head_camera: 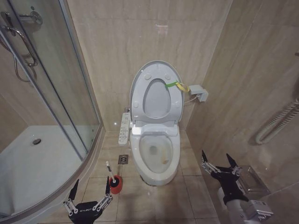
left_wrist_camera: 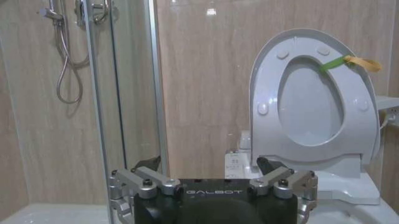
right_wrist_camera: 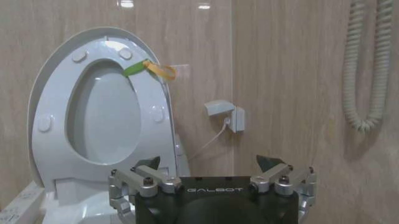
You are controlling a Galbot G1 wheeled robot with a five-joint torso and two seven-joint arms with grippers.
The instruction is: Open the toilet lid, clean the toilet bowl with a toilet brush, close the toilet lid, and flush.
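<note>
Held level well above the tiled floor (head_camera: 154, 200), the left gripper (head_camera: 89, 192) has its fingers spread apart and holds nothing; it sits just in front of the toilet brush (head_camera: 110, 173), whose thin white handle leans up out of a round red holder (head_camera: 116, 185). One fingertip overlaps the holder's edge in the head view, though it is well above the holder. Left of this gripper runs the curved rim of the white shower tray (head_camera: 28, 163) with its glass door (head_camera: 46, 84), so that side is tight.

On the other side, the right gripper (head_camera: 218, 164) also hangs with its fingers apart and empty, near the right wall where a coiled hose (head_camera: 275, 123) hangs. Open floor separates it from the toilet bowl (head_camera: 156, 161).

Between the two grippers stands the bowl, open, its rim fully exposed. Both the ring seat (head_camera: 157, 99) and the toilet lid (head_camera: 174, 70) behind it stand raised upright against the back wall; a yellow-green band (head_camera: 176, 85) is tied at the right edge. A long white remote panel (head_camera: 124, 128) hangs beside the bowl's left flank, above a square floor drain (head_camera: 123, 159). A small white wall box (head_camera: 199, 92) with a cable sits to the right of the lid.
</note>
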